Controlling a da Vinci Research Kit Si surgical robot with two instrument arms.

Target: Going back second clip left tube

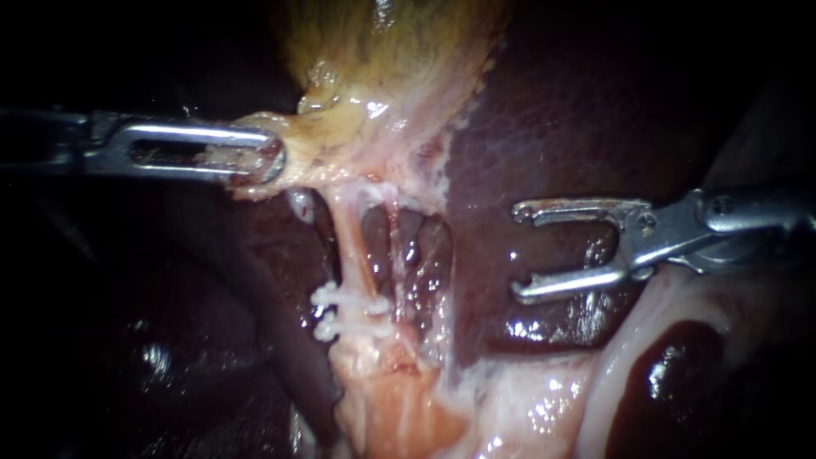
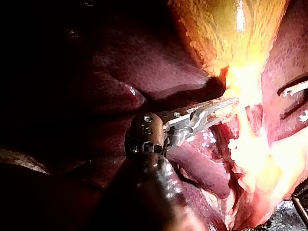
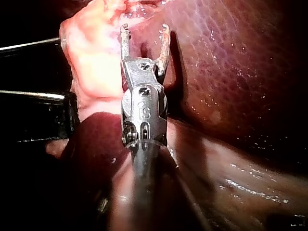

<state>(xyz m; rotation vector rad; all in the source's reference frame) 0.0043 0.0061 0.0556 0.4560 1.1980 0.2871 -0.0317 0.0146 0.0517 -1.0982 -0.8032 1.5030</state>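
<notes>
left instrument: shaft comes in level from the left edge. the left wrist view shows it reaching out to the bright tissue ahead.
left jaws: closed on the pale lower end of the gallbladder, with tissue showing through the slot in the jaw and bulging round the tip.
gallbladder: yellow-green, top centre. it narrows downward into a pale neck, drawn toward the left jaws.
left tube: a pale pink strand running down from the neck to the fatty tissue below, stretched straight, well apart from the right instrument.
clips: white, lying across the left tube near its lower end, one just under the other.
right tube: a thinner strand just right of the left tube, bare.
liver: dark maroon and wet, filling the right half behind the tubes.
right instrument: enters from the right edge and lies over the liver. the right wrist view shows it with its tips near pale tissue.
right jaws: wide apart, hooked tips, nothing between them.
</notes>
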